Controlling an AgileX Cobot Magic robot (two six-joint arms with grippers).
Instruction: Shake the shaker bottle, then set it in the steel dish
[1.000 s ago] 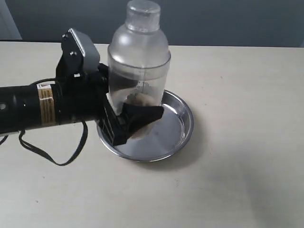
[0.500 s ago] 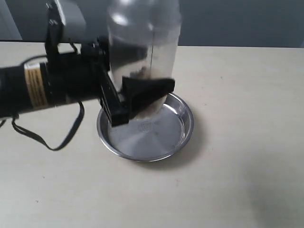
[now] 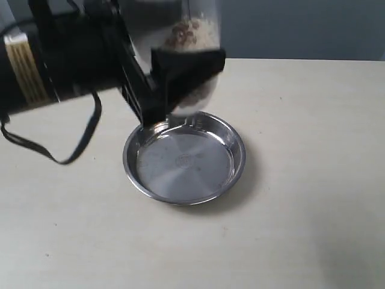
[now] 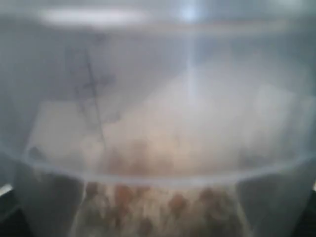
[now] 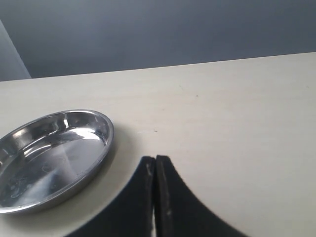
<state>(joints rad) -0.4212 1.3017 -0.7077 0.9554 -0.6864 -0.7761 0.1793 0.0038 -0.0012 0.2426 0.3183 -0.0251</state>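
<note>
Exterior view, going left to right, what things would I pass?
Black arm → shaker bottle → table. The steel dish lies right below the bottle in this picture, so it has no clear place.

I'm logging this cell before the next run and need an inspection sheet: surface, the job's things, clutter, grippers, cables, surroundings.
Surface: beige table, a few tiny specks, nothing spilled.
Bottle: lifted over the dish's far edge, top out of frame, brown granules inside.
Dish: flat on the table, empty.
Clutter: nothing seen.
Left gripper: clamped on the bottle.
Right gripper: shut, empty, beside the dish.
Cables: one black cable loops below the left arm; whether it touches the table cannot be told.
Surroundings: grey-blue wall behind the table.
</note>
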